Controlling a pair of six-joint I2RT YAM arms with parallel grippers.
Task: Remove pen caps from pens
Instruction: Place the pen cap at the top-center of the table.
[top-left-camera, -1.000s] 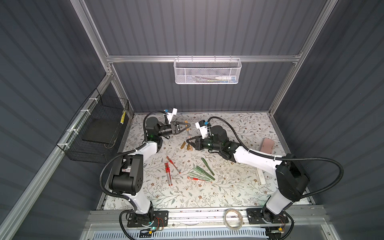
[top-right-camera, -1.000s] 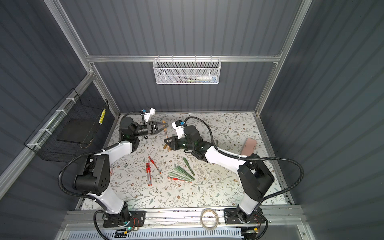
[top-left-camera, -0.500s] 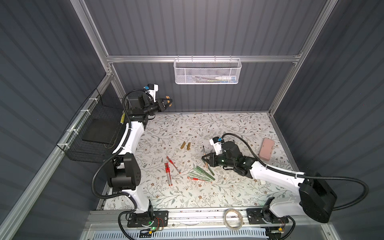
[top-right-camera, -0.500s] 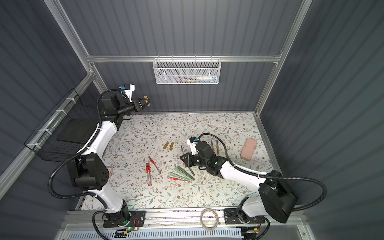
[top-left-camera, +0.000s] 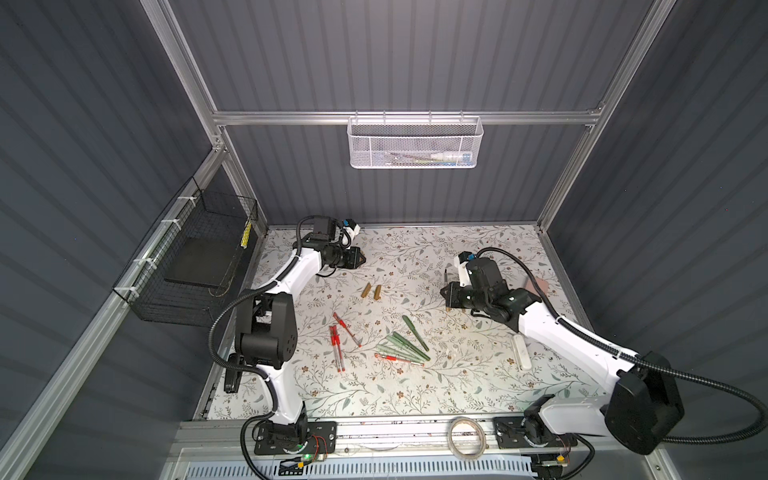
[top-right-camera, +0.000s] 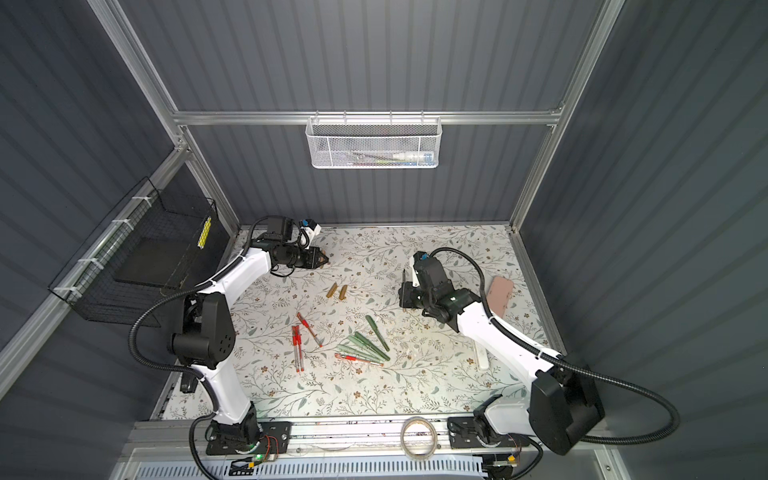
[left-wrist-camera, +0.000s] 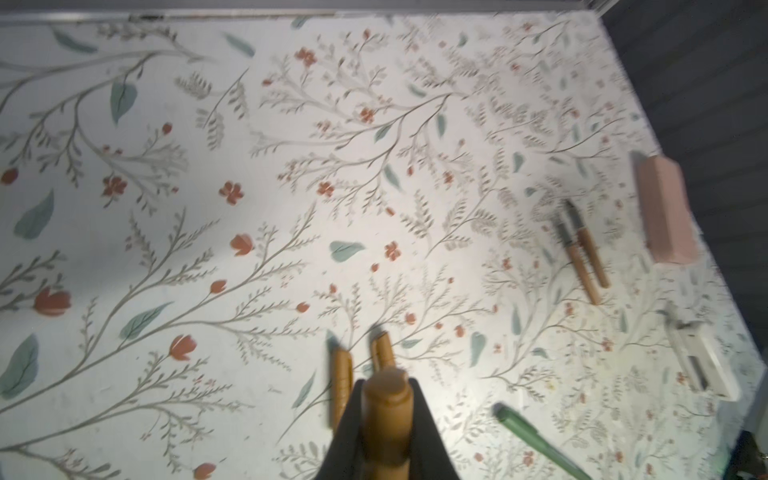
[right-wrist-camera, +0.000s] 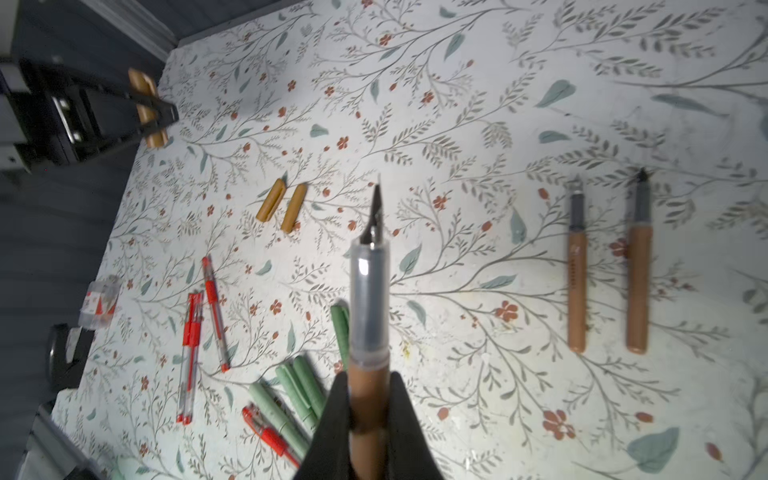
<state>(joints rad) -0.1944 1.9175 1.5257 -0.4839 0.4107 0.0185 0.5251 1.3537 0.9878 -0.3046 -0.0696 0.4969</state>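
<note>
Left wrist view: left claw (left-wrist-camera: 386, 399) clamped a gold-brown tapered pen cap (left-wrist-camera: 385, 419). The right claw (right-wrist-camera: 368, 386) clamped a gold-brown uncapped pen (right-wrist-camera: 369, 307).

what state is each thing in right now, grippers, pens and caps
left gripper: shut on gold-brown cap
right gripper: shut on gold-brown pen, nib bare
two loose caps: off, lying side by side
two other gold-brown pens: uncapped, lying flat
green pens: capped, lying flat
red pens: capped, lying flat
</note>
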